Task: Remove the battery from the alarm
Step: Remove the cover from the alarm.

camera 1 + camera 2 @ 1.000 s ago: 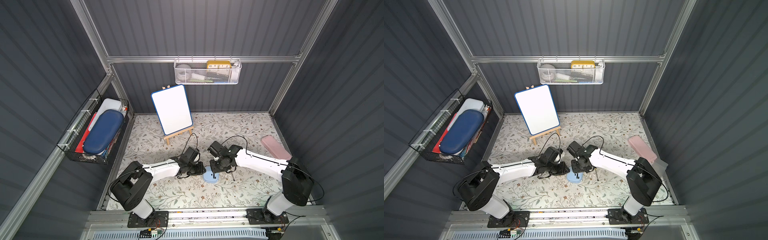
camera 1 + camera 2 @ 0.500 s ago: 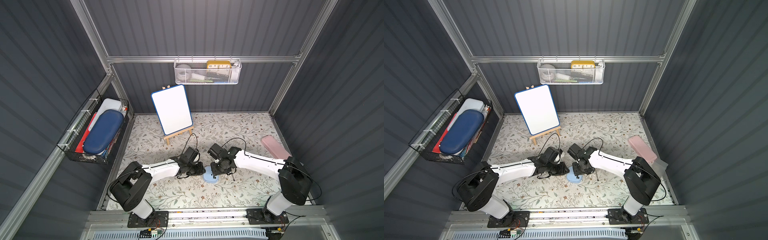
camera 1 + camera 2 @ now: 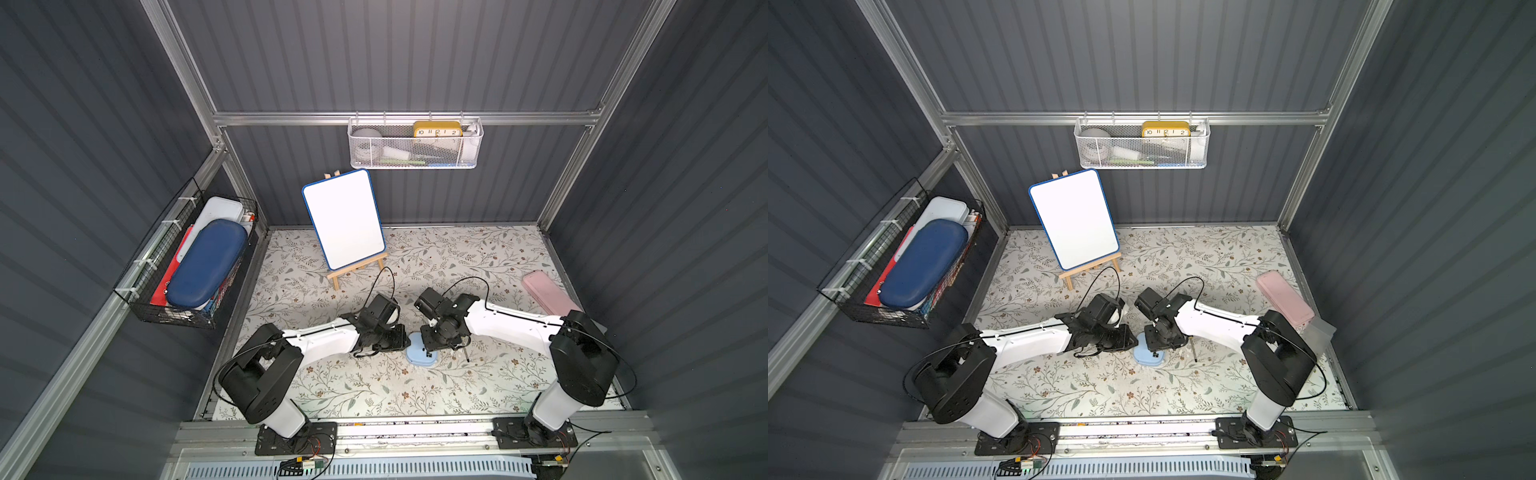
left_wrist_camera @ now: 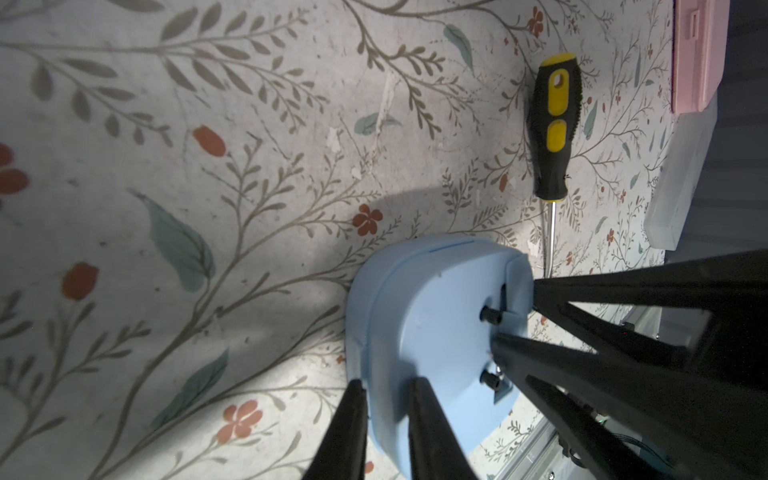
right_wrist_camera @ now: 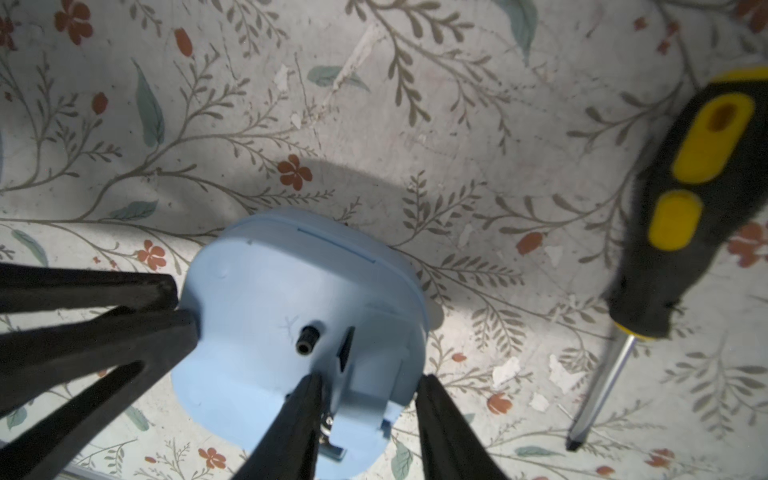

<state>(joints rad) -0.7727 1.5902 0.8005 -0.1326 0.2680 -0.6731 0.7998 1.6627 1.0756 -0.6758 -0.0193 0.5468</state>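
The light-blue alarm point(image 3: 419, 357) point(image 3: 1148, 358) lies face down on the floral mat, plain back up. My left gripper point(image 4: 388, 384) point(image 3: 405, 343) is part open over the alarm's point(image 4: 436, 324) rim, one finger outside and one on the back. From the opposite side my right gripper point(image 5: 369, 378) point(image 3: 432, 353) stands open. It straddles the raised cover at the alarm's point(image 5: 266, 299) edge, one finger at the dark slot and the other by the rim. A metal contact peeks out beside that cover. The battery is hidden.
A black-and-yellow screwdriver point(image 5: 685, 208) point(image 3: 464, 351) lies just right of the alarm. A pink case point(image 3: 548, 293) sits at the right edge and a whiteboard on an easel point(image 3: 343, 220) at the back. Wall baskets hang at the back point(image 3: 415, 143) and on the left point(image 3: 195, 266).
My right gripper has shifted a little towards the alarm's edge and its jaws are about as wide open as before. The left gripper and the alarm have not moved.
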